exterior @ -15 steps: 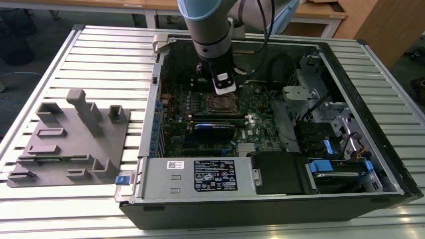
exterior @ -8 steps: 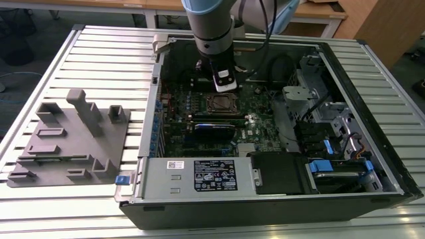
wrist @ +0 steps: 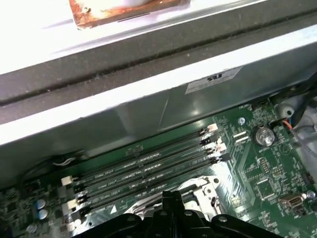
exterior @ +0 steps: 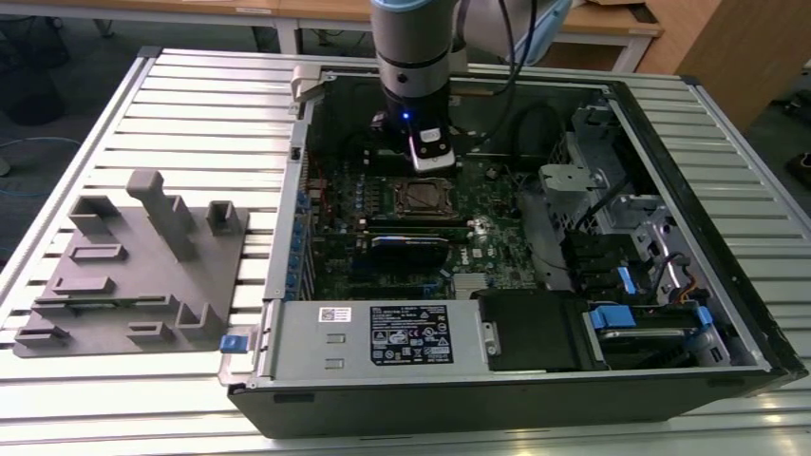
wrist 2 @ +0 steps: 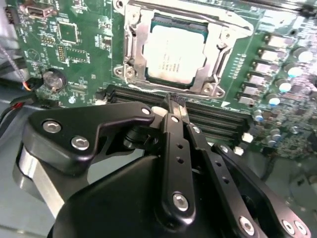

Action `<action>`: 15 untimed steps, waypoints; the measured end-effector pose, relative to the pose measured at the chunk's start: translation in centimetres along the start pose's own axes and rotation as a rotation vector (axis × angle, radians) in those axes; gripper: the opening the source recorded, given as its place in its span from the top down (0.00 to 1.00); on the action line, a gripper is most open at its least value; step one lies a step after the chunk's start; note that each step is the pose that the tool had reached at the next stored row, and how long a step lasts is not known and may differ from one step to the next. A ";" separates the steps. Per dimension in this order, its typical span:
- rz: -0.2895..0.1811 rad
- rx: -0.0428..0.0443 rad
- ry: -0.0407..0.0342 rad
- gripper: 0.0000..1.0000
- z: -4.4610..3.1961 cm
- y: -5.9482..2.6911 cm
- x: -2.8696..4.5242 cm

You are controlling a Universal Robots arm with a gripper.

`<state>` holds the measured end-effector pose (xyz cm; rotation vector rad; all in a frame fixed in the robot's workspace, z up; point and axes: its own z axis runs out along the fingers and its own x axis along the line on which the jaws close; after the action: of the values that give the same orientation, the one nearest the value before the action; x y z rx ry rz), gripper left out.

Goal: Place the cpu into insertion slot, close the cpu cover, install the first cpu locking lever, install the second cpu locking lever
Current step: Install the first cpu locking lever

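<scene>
Gripper [wrist 2: 174,101] clenched, fingertips pressed together with no gap, holding nothing, poised just above the long black memory slots [wrist 2: 218,124] beside the socket in the second wrist view. Cpu [wrist 2: 174,54] already seated in the insertion slot [wrist 2: 132,49], silver top facing up. Cpu cover [wrist 2: 214,59] lying down around the chip as a metal frame, apparently closed, though latching hard to judge from here. In the exterior view, arm [exterior: 415,57] reaching down into the open computer case [exterior: 709,313], gripper [exterior: 428,163] just behind the socket [exterior: 424,198]. Grey fixture block [exterior: 133,275] resting on the slatted table [exterior: 190,104] at the exterior view's left.
</scene>
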<state>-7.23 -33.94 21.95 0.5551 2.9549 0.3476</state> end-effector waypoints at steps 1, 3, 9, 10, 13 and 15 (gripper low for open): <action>0.001 0.0012 0.0021 0.90 -0.13 0.03 0.00; 0.001 0.0020 0.0048 0.90 -0.63 0.16 -0.04; 0.003 0.0043 0.0111 0.90 -1.76 0.46 -0.15; 0.003 0.0045 0.0112 0.90 -1.76 0.46 -0.15; 0.003 0.0046 0.0114 0.90 -1.76 0.46 -0.15; 0.003 0.0052 0.0114 0.90 -1.77 0.47 -0.15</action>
<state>-7.20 -33.93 23.79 0.5593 2.9672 0.3447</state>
